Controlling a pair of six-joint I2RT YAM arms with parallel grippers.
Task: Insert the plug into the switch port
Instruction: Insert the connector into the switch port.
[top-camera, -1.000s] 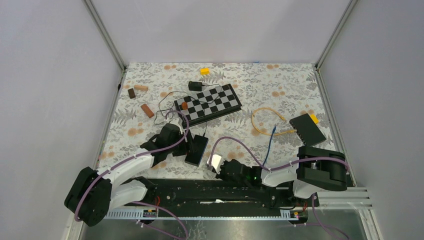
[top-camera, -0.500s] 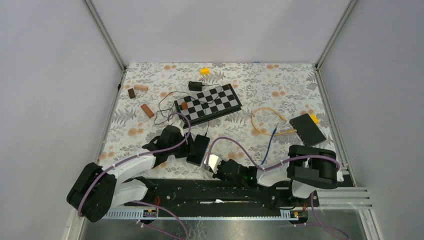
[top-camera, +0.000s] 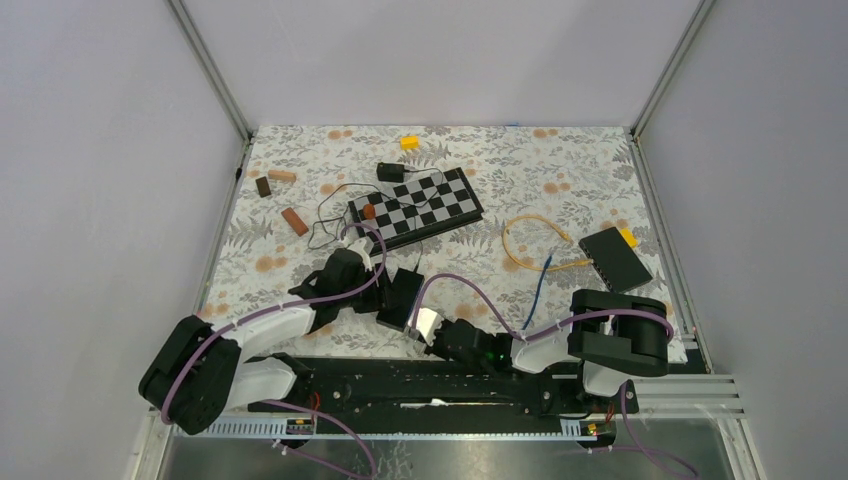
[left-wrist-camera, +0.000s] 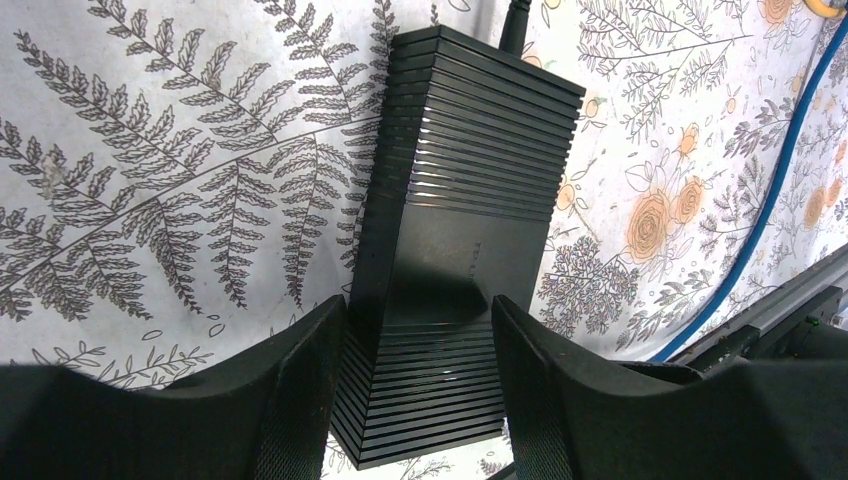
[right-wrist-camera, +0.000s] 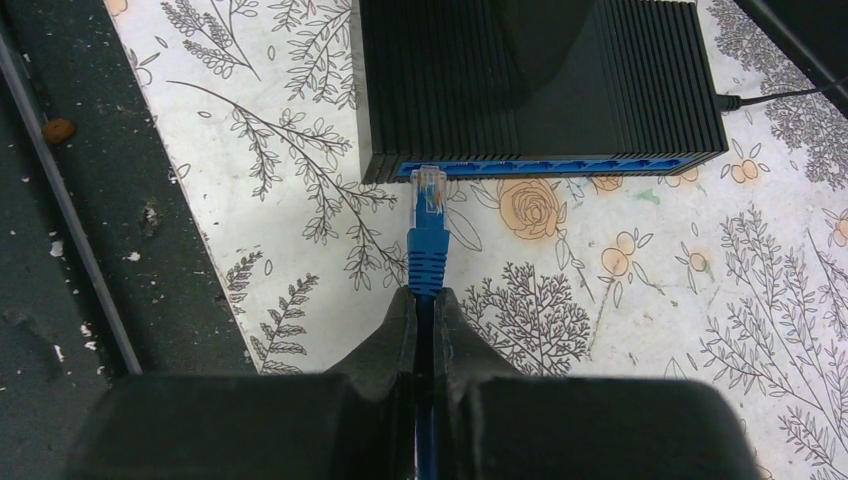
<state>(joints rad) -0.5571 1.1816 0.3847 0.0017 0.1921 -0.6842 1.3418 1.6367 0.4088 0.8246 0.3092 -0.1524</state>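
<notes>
The flowered table (top-camera: 560, 160) carries the black ribbed switch (top-camera: 403, 296) near its front edge, between the two arms. The left gripper (left-wrist-camera: 415, 330) reaches over the switch's back half with its fingers (left-wrist-camera: 300, 390) spread to either flank. They look to be at the sides, but I cannot tell whether they are pressing on it. The right gripper (right-wrist-camera: 425, 295) has its fingers pressed together on the blue cable (right-wrist-camera: 424, 275), pinching it just behind the boot. The clear plug (right-wrist-camera: 428, 190) points at the switch's front face, its tip at the left end of the blue-lit port row (right-wrist-camera: 560, 165), touching or just short of it. The step in hand looks like the final push. To do it well, the left fingers should clamp the switch first so it cannot slide back. The face runs slightly askew to the plug, so the right wrist should square up to the port and centre the tip in that opening. A straight, slow push along the cable's line should then seat the plug without bending the short free length.
</notes>
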